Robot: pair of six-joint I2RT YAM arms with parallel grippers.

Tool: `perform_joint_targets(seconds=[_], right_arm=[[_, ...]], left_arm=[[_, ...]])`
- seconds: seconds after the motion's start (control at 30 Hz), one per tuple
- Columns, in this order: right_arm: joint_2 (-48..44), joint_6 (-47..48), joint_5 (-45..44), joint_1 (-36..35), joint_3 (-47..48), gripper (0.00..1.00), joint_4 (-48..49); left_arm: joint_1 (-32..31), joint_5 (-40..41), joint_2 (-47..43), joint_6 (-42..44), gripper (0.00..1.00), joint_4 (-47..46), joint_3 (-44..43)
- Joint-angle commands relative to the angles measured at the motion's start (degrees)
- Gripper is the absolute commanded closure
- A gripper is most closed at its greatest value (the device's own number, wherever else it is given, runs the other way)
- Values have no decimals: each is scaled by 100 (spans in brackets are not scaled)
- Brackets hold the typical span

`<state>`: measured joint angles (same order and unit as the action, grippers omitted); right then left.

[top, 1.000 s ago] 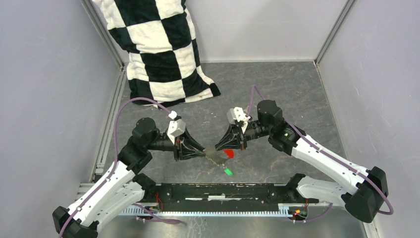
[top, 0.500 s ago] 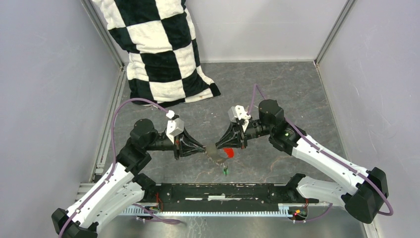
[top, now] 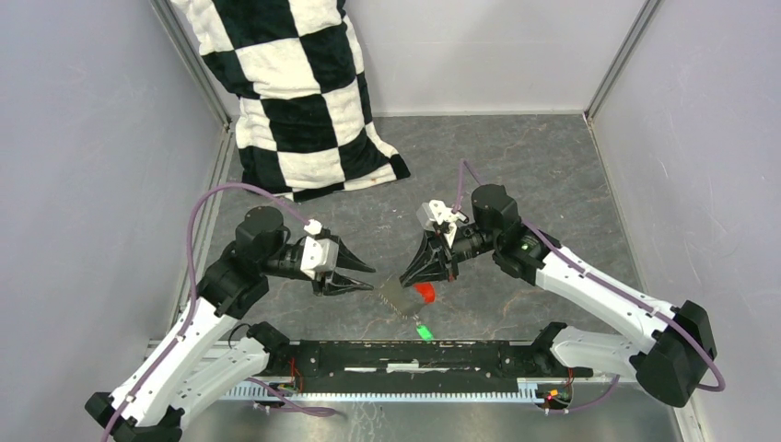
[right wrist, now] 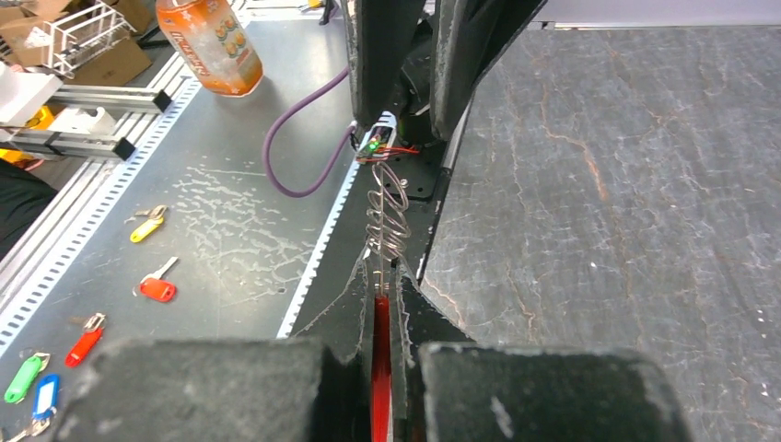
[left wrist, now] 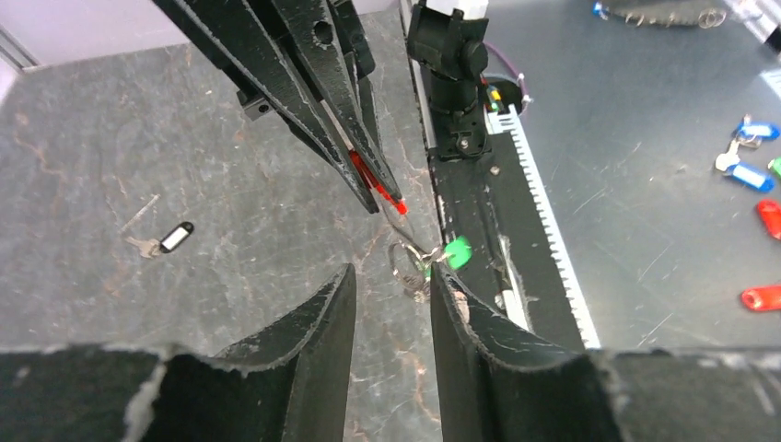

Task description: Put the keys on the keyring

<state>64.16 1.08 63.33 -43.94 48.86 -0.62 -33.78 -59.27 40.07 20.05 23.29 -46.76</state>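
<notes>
My right gripper [top: 403,281] is shut on the red plastic piece [top: 425,293] of the keyring [top: 397,295] and holds it well above the table. The thin ring [left wrist: 405,262] hangs below those fingers. The green-tagged key [top: 425,330] dangles at the ring and looks linked to it. My left gripper [top: 371,279] stands open a little to the left of the ring, with nothing between its fingers. The black-tagged key [left wrist: 173,238] with a white label lies flat on the table, apart from both grippers. In the right wrist view the red piece [right wrist: 380,350] sits pinched between the pads.
A black-and-white checkered cloth [top: 295,92] lies at the back left. The black rail [top: 414,354] runs along the near edge. Beyond it, off the table, lie loose tagged keys [left wrist: 746,175] and an orange bottle [right wrist: 207,46]. Grey walls stand on both sides.
My left gripper has opened and moved up a little. The right gripper has shifted slightly left and down with the keyring, and the green key has swung under it.
</notes>
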Motion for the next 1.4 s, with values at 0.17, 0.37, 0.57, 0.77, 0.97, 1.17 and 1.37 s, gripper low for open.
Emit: perform_joint_targets(seconds=[0.17, 0.37, 0.57, 0.77, 0.97, 1.17, 1.37], right_arm=[[76, -435, 732, -27, -66, 100, 394], [102, -1575, 786, -30, -387, 100, 1884], [327, -3316, 627, -79, -602, 100, 4194], [836, -5062, 516, -124, -685, 99, 6428], [1162, -5768, 461, -202, -678, 99, 7354], [1275, -5928, 430, -264, -642, 99, 7507], [1414, -5623, 370, -331, -441, 99, 7025]], left_arm=[[10, 207, 66, 3325, 46, 2019, -493], [12, 211, -375, 3423, 32, 1306, -158], [10, 301, -857, 3007, 31, 138, 235], [7, 378, -985, 3104, 32, -183, 261], [7, 460, -1040, 3263, 33, -179, 266], [12, 453, -1098, 3114, 39, -426, 317], [12, 76, -949, 2304, 42, -941, 225]])
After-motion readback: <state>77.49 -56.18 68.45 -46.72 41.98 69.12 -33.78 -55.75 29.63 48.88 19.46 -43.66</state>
